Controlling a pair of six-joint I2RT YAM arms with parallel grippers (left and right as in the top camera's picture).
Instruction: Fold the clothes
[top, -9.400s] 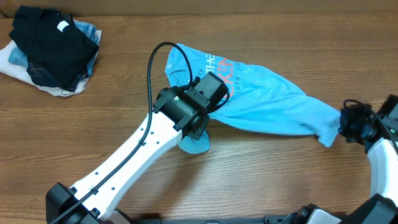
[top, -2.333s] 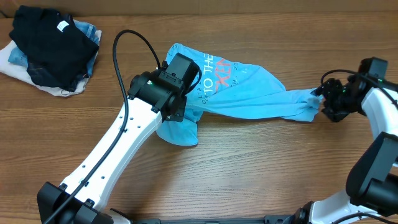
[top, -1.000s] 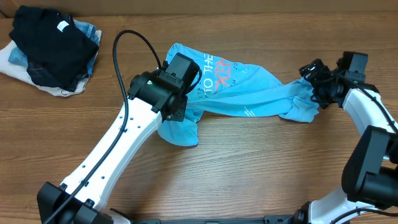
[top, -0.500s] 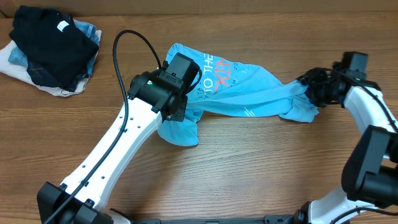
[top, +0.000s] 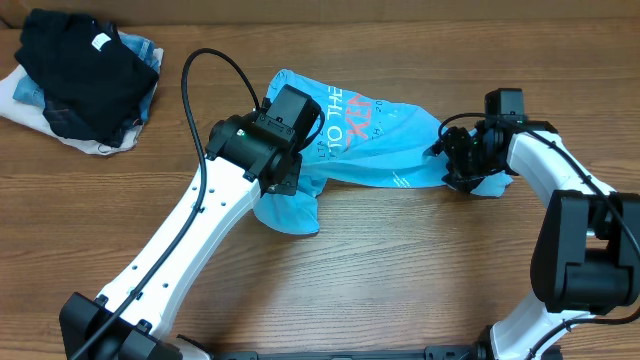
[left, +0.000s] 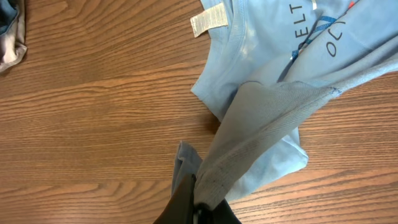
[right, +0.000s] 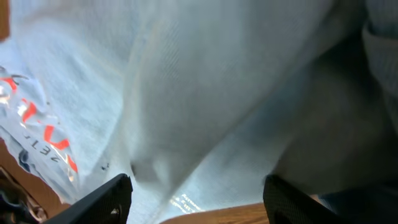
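Over the last second the right gripper (top: 452, 162) swept inward, jaws apart, bunching the blue shirt's (top: 385, 150) tail mid-counter (top: 420, 270) — the left gripper (left: 198, 206) stayed clamped on a lifted fold — so folding had barely begun.

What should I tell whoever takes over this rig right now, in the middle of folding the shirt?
Left gripper: shut on a pinch of the blue shirt near the collar, holding that part up off the table.
Right gripper: jaws wide apart against the shirt's other end; no grip visible.
Shirt: bunched into a strip between the two arms, print up, neck label showing.
Done: no fold made yet.
Left: spread it flat, then fold. The dark pile lies apart at the far-left corner.
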